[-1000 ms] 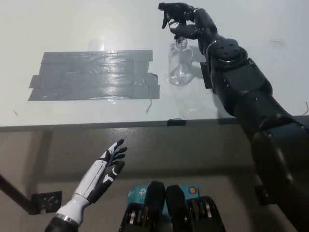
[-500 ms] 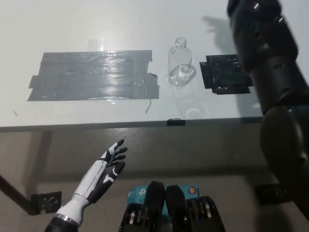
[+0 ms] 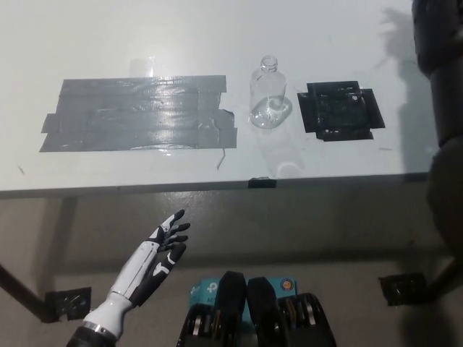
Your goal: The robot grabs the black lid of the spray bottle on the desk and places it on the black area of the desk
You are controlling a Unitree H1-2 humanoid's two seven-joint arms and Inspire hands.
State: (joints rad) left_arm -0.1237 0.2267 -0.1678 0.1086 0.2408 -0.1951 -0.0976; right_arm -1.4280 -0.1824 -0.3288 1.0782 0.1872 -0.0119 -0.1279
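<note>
A clear spray bottle [image 3: 268, 97] stands upright on the white desk [image 3: 181, 36] with its neck bare; the black lid is nowhere in view. Just right of the bottle lies the black area [image 3: 340, 110], a square of black tape with nothing on it. Of my black right arm [image 3: 443, 87] only a stretch shows along the right edge; its hand is outside the picture, and its shadow falls on the desk's far right corner. My white left hand [image 3: 158, 249] rests open below the desk's front edge, at the lower left.
A large patch of grey tape [image 3: 137, 113] covers the desk left of the bottle. A small black tab [image 3: 262, 182] sits on the desk's front edge. Black brackets lie on the floor at lower left [image 3: 69, 300] and lower right [image 3: 401, 287].
My right hand, which was closed at the bottle's neck, has lifted away and swung right out of the picture. The bottle's neck is now bare and the black area uncovered.
</note>
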